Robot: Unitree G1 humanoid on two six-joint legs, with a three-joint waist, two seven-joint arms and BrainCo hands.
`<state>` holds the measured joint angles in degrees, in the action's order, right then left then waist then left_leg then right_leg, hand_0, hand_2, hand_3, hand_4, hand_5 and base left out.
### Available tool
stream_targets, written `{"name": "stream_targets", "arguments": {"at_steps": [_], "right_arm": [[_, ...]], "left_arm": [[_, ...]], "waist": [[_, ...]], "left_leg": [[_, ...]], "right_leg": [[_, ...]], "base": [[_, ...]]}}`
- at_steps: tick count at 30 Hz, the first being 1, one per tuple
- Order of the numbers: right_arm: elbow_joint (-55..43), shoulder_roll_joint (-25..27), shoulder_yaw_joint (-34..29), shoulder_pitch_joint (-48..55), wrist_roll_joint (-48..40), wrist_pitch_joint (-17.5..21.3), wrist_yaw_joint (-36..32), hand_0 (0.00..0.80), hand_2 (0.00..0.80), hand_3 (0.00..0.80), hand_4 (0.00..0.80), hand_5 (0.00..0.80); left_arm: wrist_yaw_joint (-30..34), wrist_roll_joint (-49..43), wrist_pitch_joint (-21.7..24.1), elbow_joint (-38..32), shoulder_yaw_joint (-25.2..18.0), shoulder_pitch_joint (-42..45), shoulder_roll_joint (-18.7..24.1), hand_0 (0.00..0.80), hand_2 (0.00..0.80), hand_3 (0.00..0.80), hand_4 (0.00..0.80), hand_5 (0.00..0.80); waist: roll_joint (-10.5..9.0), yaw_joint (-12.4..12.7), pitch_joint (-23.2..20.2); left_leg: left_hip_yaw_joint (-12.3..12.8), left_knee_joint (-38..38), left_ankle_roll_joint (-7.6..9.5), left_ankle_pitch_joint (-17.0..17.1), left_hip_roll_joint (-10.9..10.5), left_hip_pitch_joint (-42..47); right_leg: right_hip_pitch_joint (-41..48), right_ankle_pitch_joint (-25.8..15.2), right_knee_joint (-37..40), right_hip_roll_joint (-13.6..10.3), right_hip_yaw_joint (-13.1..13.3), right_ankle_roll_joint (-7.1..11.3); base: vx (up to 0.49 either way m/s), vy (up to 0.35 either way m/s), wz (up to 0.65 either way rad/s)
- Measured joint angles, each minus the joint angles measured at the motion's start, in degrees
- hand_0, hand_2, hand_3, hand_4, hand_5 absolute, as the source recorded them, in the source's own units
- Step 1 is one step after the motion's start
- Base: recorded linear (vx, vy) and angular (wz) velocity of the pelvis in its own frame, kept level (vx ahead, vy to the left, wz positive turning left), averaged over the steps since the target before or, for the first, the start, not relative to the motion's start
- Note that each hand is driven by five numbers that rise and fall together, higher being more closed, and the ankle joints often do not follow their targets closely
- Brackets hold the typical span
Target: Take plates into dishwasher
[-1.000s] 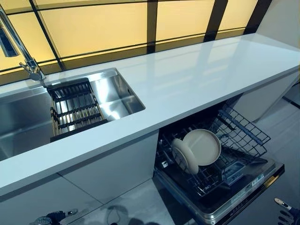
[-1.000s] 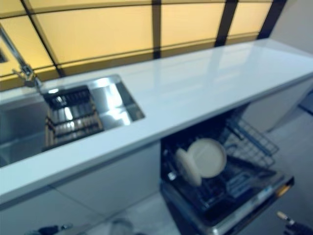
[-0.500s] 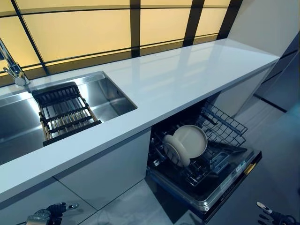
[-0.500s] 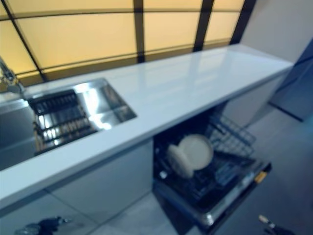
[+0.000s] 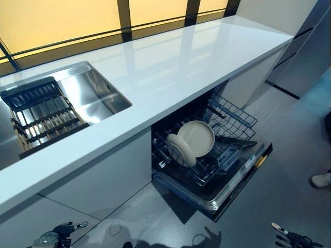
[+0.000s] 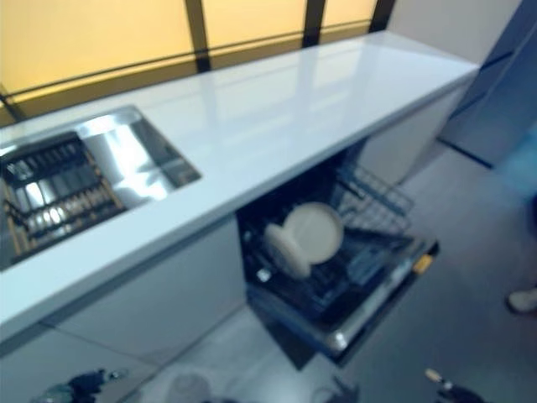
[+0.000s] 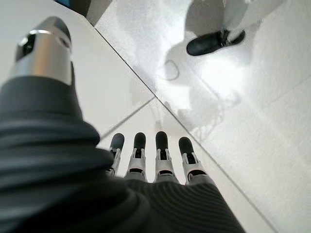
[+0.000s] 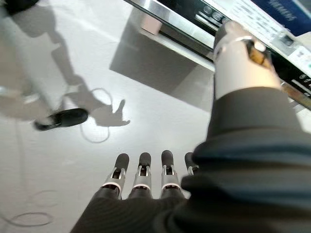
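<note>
- Left hand (image 7: 160,165) hangs low over the grey floor (image 7: 252,107); fingers (image 7: 163,145) straight in a row, thumb apart, nothing held. In the head view it shows only at the lower left edge.
- Right hand (image 8: 146,179) likewise low over the floor, fingers straight and loose, palm empty. Its wrist view catches the edge of the dishwasher door (image 8: 194,36) beyond the thumb. In the head view it sits at the lower right corner.
- Plates: two, both pale. One larger plate (image 5: 196,138) stands tilted on edge in the lower rack (image 5: 235,121), face toward the camera. A second plate (image 5: 180,150) leans just in front and to its left, overlapping it.
- Dishwasher (image 5: 217,181) is under the counter, door dropped fully down, wire rack pulled out over the door. Right part of the rack carries no plates.
- Counter (image 5: 176,62) is white and glossy, running across the scene above the dishwasher.
- Sink (image 5: 93,93) is steel, set into the counter at the left. A dark slatted drying rack (image 5: 39,113) rests across its left portion.
- Window (image 5: 62,20) behind the counter glows amber, divided by dark bars.
- A person's pale shoe (image 5: 321,180) shows at the right edge on the floor, well apart from the dishwasher.
- Both hands are well apart from the plates and the rack.
</note>
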<state>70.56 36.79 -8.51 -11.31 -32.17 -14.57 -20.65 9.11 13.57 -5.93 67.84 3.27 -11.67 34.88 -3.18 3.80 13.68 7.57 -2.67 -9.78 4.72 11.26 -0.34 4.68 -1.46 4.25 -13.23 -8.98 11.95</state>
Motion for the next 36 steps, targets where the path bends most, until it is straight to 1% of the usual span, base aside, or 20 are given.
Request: {"name": "stream_targets", "arguments": {"at_steps": [1, 2, 4, 6, 7, 9, 10, 11, 13, 15, 18, 23, 26, 27, 28, 29, 30, 32, 34, 36], "right_arm": [[-0.34, 0.06, 0.10, -0.14, -0.06, 0.99, 0.40, 0.000, 0.000, 0.000, 0.000, 0.000], [-0.33, 0.02, 0.15, -0.19, -0.14, 1.54, 0.68, 0.000, 0.000, 0.000, 0.000, 0.000], [0.00, -0.04, 0.15, 0.65, -0.26, 2.06, 1.26, 0.000, 0.000, 0.000, 0.000, 0.000], [0.21, -0.03, 0.14, 1.11, -0.61, 2.18, 1.48, 0.000, 0.000, 0.000, 0.000, 0.000], [0.27, -0.03, 0.14, 1.53, -1.05, 2.23, 1.66, 0.000, 0.000, 0.000, 0.000, 0.000], [0.82, -0.16, 0.14, 1.66, -1.28, 2.77, 1.61, 0.000, 0.000, 0.000, 0.000, 0.000], [1.03, -0.44, 0.14, 1.75, -1.28, 3.05, 1.62, 0.000, 0.000, 0.000, 0.000, 0.000], [1.27, -0.77, 0.14, 2.13, -1.29, 3.11, 1.47, 0.000, 0.000, 0.000, 0.000, 0.000], [1.81, -1.25, 0.15, 2.14, -1.80, 3.23, 0.82, 0.000, 0.000, 0.000, 0.000, 0.000], [1.82, -2.06, 0.15, 1.97, -2.33, 3.47, 0.27, 0.000, 0.000, 0.000, 0.000, 0.000], [1.86, -2.68, 0.18, 1.77, -2.33, 3.48, -0.14, 0.000, 0.000, 0.000, 0.000, 0.000], [1.90, -2.68, 0.38, 0.45, -4.54, 5.70, -0.60, 0.000, 0.000, 0.000, 0.000, 0.000], [1.76, -2.70, 0.49, -0.18, -5.78, 7.04, -0.54, 0.000, 0.000, 0.000, 0.000, 0.000], [1.78, -2.70, 0.48, -0.56, -6.35, 7.35, -0.47, 0.000, 0.000, 0.000, 0.000, 0.000], [1.78, -2.73, 0.47, -0.69, -6.93, 7.58, -0.48, 0.000, 0.000, 0.000, 0.000, 0.000], [1.84, -2.78, 0.44, -0.85, -7.74, 7.88, -0.54, 0.000, 0.000, 0.000, 0.000, 0.000], [1.81, -3.01, 0.44, -1.01, -8.06, 8.31, -0.53, 0.000, 0.000, 0.000, 0.000, 0.000], [1.78, -4.86, 1.16, -2.16, -9.29, 9.88, -0.42, 0.000, 0.000, 0.000, 0.000, 0.000], [1.75, -6.82, 2.53, -3.91, -10.06, 10.83, -0.43, 0.000, 0.000, 0.000, 0.000, 0.000], [1.35, -7.79, 3.20, -5.46, -10.55, 10.98, -0.01, 0.000, 0.000, 0.000, 0.000, 0.000]], "left_arm": [[-0.47, 0.95, -0.19, -0.11, 0.09, -0.17, -1.62, 0.000, 0.000, 0.000, 0.000, 0.000], [-0.52, 1.76, -0.60, -0.97, 0.11, -0.14, -3.42, 0.000, 0.000, 0.000, 0.000, 0.000], [-0.50, 2.47, -0.58, -1.44, 0.17, -0.08, -5.29, 0.000, 0.000, 0.000, 0.000, 0.000], [-0.75, 3.06, -0.56, -1.38, 0.27, 0.46, -5.96, 0.000, 0.000, 0.000, 0.000, 0.000], [-1.00, 3.17, -0.50, -1.46, 0.47, 0.42, -6.14, 0.000, 0.000, 0.000, 0.000, 0.000], [-1.38, 3.46, -0.40, -1.58, 0.65, 0.36, -6.39, 0.000, 0.000, 0.000, 0.000, 0.000], [-1.43, 3.46, -0.40, -1.47, 0.69, 0.48, -6.41, 0.000, 0.000, 0.000, 0.000, 0.000], [-1.68, 3.46, -0.37, -1.35, 1.07, 0.52, -6.43, 0.000, 0.000, 0.000, 0.000, 0.000], [-2.22, 3.45, 0.31, -1.31, 1.46, 0.84, -6.41, 0.000, 0.000, 0.000, 0.000, 0.000], [-2.79, 3.45, 0.75, -1.34, 1.56, 1.34, -6.42, 0.000, 0.000, 0.000, 0.000, 0.000], [-3.04, 3.47, 1.32, -1.34, 1.66, 1.63, -6.44, 0.000, 0.000, 0.000, 0.000, 0.000], [-3.74, 3.59, 2.51, -1.41, 2.75, 1.43, -7.01, 0.000, 0.000, 0.000, 0.000, 0.000], [-4.09, 4.13, 2.94, -1.84, 2.77, 1.30, -7.65, 0.000, 0.000, 0.000, 0.000, 0.000], [-4.31, 5.24, 3.21, -1.83, 2.79, 1.26, -7.82, 0.000, 0.000, 0.000, 0.000, 0.000], [-5.07, 5.52, 4.00, -1.52, 2.96, 1.67, -8.97, 0.000, 0.000, 0.000, 0.000, 0.000], [-6.84, 5.53, 5.95, -0.54, 2.79, 1.33, -10.23, 0.000, 0.000, 0.000, 0.000, 0.000], [-7.57, 5.53, 6.77, -0.14, 3.05, 1.15, -11.40, 0.000, 0.000, 0.000, 0.000, 0.000], [-9.20, 5.72, 7.78, 2.19, 4.64, -0.18, -14.73, 0.000, 0.000, 0.000, 0.000, 0.000], [-9.63, 5.74, 10.00, 3.57, 4.74, -1.28, -15.89, 0.000, 0.000, 0.000, 0.000, 0.000], [-10.27, 5.83, 11.26, 2.72, 5.83, -1.74, -15.87, 0.000, 0.000, 0.000, 0.000, 0.000]], "waist": [[1.70, -0.63, -0.10], [3.05, -1.40, -0.37], [3.93, -1.50, -0.64], [4.42, -1.43, -0.88], [4.58, -1.50, -0.95], [4.65, -1.46, -0.87], [4.41, -1.47, -0.62], [4.07, -1.40, -0.53], [3.86, -1.31, -0.42], [4.10, -1.38, -0.30], [4.68, -1.30, 0.02], [6.62, -1.35, 1.14], [7.20, -1.31, 1.77], [7.19, -1.33, 2.22], [7.00, -1.35, 2.44], [7.05, -1.36, 2.75], [7.08, -1.43, 3.06], [6.45, -1.68, 4.20], [5.76, -1.53, 5.53], [5.74, -1.30, 6.83]], "left_leg": [[-0.81, 0.84, -0.25, 0.20, 1.26, -1.30], [-1.54, 1.44, 0.83, 1.10, 2.04, -2.71], [-1.47, 1.54, 2.21, 2.22, 2.57, -3.39], [-1.53, 2.15, 2.25, 2.30, 2.53, -3.58], [-1.85, 2.34, 1.88, 2.31, 2.55, -4.21], [-2.45, 2.17, 0.58, 2.28, 2.49, -5.40], [-2.80, 2.01, -0.29, 2.57, 2.10, -5.54], [-2.87, 1.92, -0.47, 2.65, 1.35, -5.50], [-3.08, 1.70, -0.14, 2.88, 0.23, -5.46], [-3.14, 1.33, 0.22, 3.15, -0.39, -5.31], [-3.20, 1.33, 0.30, 3.22, -0.53, -5.32], [-3.54, 1.56, 0.34, 3.29, -0.52, -5.88], [-3.65, 1.74, 0.18, 3.46, -0.64, -6.60], [-3.66, 1.93, 0.18, 3.46, -0.71, -6.63], [-3.70, 2.19, 0.18, 3.46, -0.71, -6.81], [-4.15, 2.32, 0.15, 3.44, -0.76, -6.93], [-4.41, 2.32, 0.12, 3.42, -0.71, -7.01], [-4.42, 2.70, 0.12, 3.41, -0.58, -7.93], [-4.48, 3.26, 0.08, 3.37, -0.59, -8.62], [-4.65, 4.11, 0.11, 3.36, -0.76, -9.72]], "right_leg": [[0.13, -0.22, 0.14, 1.32, -0.19, -0.50], [0.13, 0.28, 0.08, 2.50, -0.38, -1.29], [0.27, 0.54, 0.00, 3.32, -0.99, -1.96], [0.51, 0.71, -0.06, 3.67, -1.25, -2.14], [0.36, 1.09, -0.16, 3.75, -1.27, -2.15], [-0.48, 1.27, -0.82, 3.75, -1.18, -2.09], [-0.62, 1.25, -1.15, 3.40, -1.13, -1.94], [-0.90, 1.44, -1.67, 2.63, -1.08, -1.55], [-0.97, 1.66, -2.38, 1.51, -1.02, -1.23], [-1.02, 1.68, -2.58, 0.94, -1.05, -0.96], [-1.02, 1.65, -2.65, 0.83, -1.05, -0.91], [-2.16, 2.27, -4.22, 0.76, -1.00, -0.85], [-2.92, 2.32, -4.60, 0.66, -0.98, -0.71], [-2.92, 2.32, -4.62, 0.57, -0.97, -0.68], [-3.04, 2.37, -4.84, 0.60, -0.99, -0.53], [-3.19, 2.68, -5.35, 0.56, -1.05, -0.43], [-3.44, 2.90, -5.73, 0.57, -1.06, -0.50], [-5.08, 3.66, -7.53, 0.57, -0.81, -0.63], [-6.31, 4.33, -9.35, 0.36, -0.69, -0.65], [-7.42, 4.82, -10.98, 0.06, -0.65, -0.58]], "base": [[-0.109, -0.117, 0.34], [-0.085, -0.087, 0.49], [-0.093, -0.059, 0.34], [-0.111, -0.067, 0.21], [-0.101, -0.088, 0.29], [-0.042, -0.051, 0.22], [-0.038, -0.029, 0.14], [-0.041, -0.026, 0.14], [-0.044, -0.021, 0.13], [-0.039, -0.013, 0.07], [-0.072, -0.020, 0.02], [-0.075, -0.025, 0.01], [-0.056, -0.045, 0.00], [-0.061, -0.094, 0.00], [-0.056, -0.114, 0.04], [-0.017, -0.057, 0.05], [-0.015, -0.047, 0.04], [-0.014, -0.034, -0.01], [-0.048, -0.032, 0.02], [-0.068, -0.013, 0.03]]}}
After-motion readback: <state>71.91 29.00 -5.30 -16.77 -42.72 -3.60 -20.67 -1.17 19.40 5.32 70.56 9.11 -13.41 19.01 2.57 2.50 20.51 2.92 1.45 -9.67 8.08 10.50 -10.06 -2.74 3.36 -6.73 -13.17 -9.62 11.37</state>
